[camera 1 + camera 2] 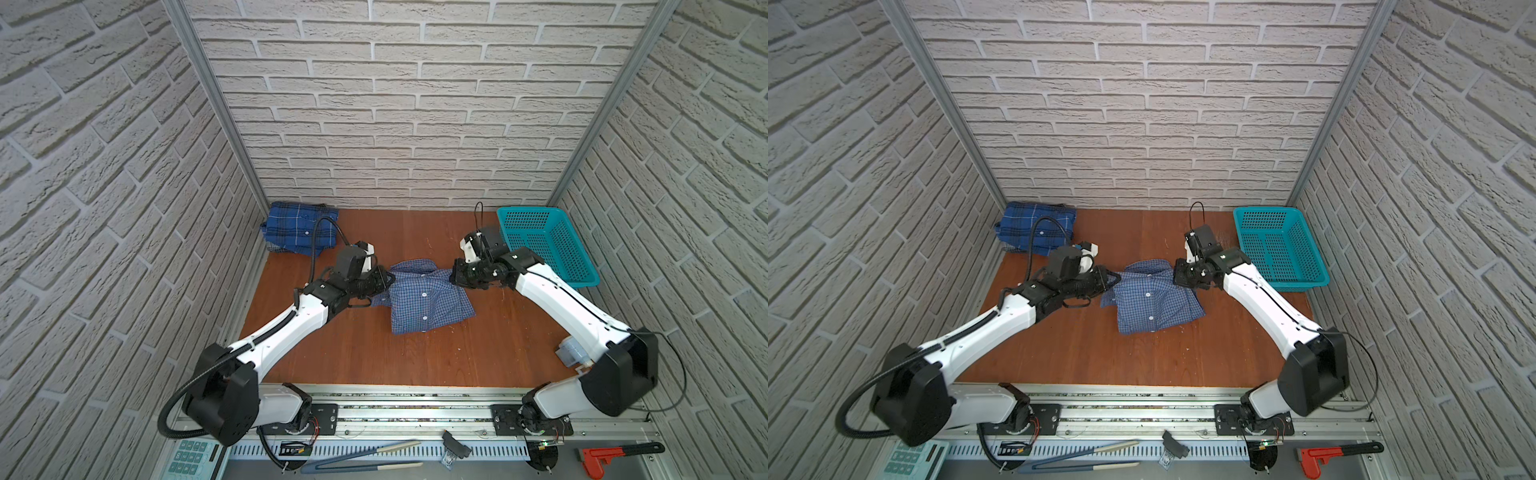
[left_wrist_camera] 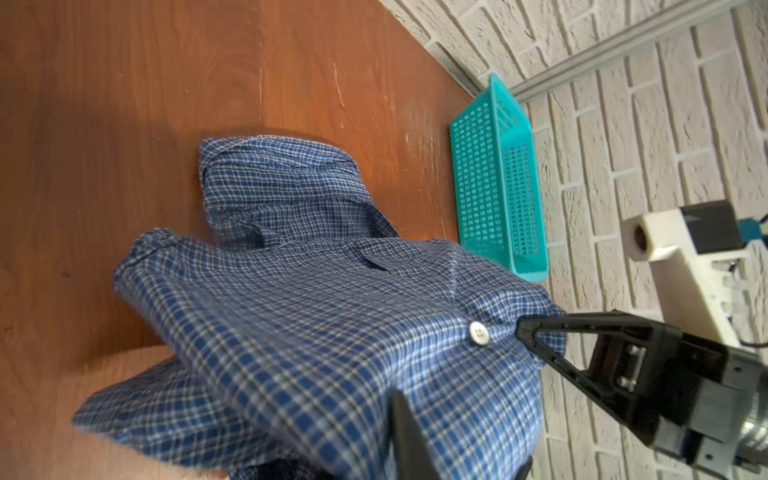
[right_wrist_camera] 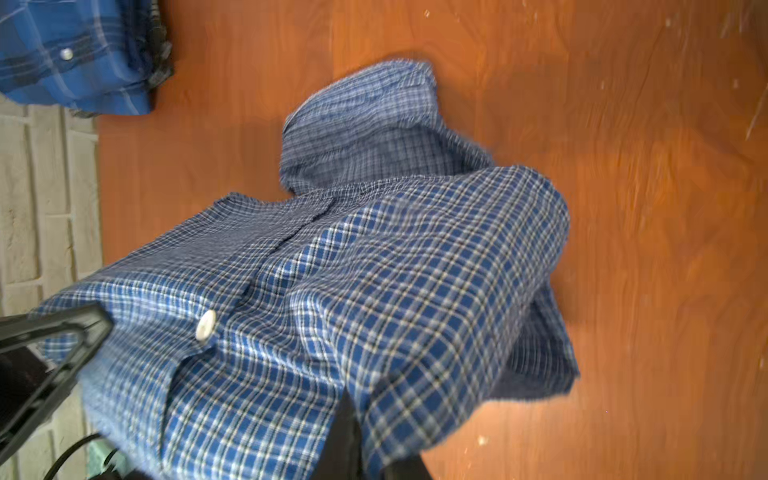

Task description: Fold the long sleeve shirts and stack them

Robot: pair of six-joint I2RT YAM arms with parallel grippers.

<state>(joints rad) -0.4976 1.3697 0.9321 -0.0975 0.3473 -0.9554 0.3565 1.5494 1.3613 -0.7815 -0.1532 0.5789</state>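
The small-check light blue shirt lies folded mid-table, buttons up, its collar end raised between my two grippers. My left gripper is shut on the shirt's left shoulder. In the left wrist view both black fingers show against the shirt, one only partly, at the bottom edge. My right gripper is shut on the right shoulder, where the shirt wraps its finger. The royal-blue plaid shirt sits folded in the far left corner.
A teal perforated basket stands at the far right, just behind my right arm. Brick-pattern walls close in three sides. On the front rail lie a red wrench, tongs and a calculator.
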